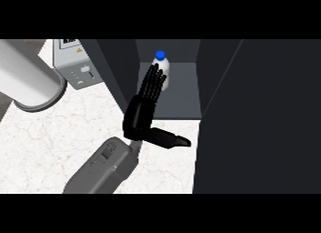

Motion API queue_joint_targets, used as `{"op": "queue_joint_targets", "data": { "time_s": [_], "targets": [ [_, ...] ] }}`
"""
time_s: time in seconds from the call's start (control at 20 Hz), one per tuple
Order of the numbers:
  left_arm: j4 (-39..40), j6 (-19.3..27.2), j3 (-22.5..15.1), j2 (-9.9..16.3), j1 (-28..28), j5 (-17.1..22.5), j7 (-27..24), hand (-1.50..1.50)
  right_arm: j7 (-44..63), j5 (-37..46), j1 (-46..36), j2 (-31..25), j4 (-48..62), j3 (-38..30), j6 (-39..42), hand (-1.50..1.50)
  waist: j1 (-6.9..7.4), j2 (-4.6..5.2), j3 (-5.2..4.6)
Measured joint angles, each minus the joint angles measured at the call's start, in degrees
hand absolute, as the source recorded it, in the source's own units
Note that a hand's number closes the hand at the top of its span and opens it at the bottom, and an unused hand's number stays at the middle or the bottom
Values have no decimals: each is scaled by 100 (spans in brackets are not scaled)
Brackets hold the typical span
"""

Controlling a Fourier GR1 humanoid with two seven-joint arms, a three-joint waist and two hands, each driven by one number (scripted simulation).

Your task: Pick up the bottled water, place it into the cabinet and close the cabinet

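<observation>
Bottled water point(160, 61) stands upright inside the cabinet point(183, 91), at twelve o'clock from the left hand point(146, 102), whose fingers lie straight and spread.

robot hand point(146, 102): black, on a grey forearm point(102, 168). Past its fingertips, bottled water point(161, 63): white body, blue cap. Around it the cabinet point(257, 113): dark charcoal walls and door, lighter grey shelf floor. Bench point(48, 145) under and left of the hand: white marble with faint pinkish-beige veining. Far left, a light grey cylinder point(22, 77); beside it a grey box point(79, 66) with a white label.
</observation>
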Motion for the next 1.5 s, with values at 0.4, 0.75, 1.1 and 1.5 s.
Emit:
{"op": "queue_joint_targets", "data": {
  "time_s": [0.4, 0.75, 1.1, 1.5],
  "targets": [
    [-1549, -19, -384, 605, 1306, -69, 371, 150, -185, 399, 116, -683, -82, 158, 655, 150, 20, -8, -1],
    [-2596, -174, -91, 1412, 2279, 93, 399, -150, -330, 558, 86, -1160, -144, 625, 1151, 150, 5, -13, -5],
    [-3331, -430, 385, 1969, 3084, 530, 426, -150, -274, 726, 52, -1400, -176, 1347, 1251, 150, -24, -30, -19],
    [-3794, -874, 912, 2477, 3769, 1096, 471, -150, 99, 845, -430, -1741, -199, 1907, 1212, 150, 90, -54, -51]
  ]
}}
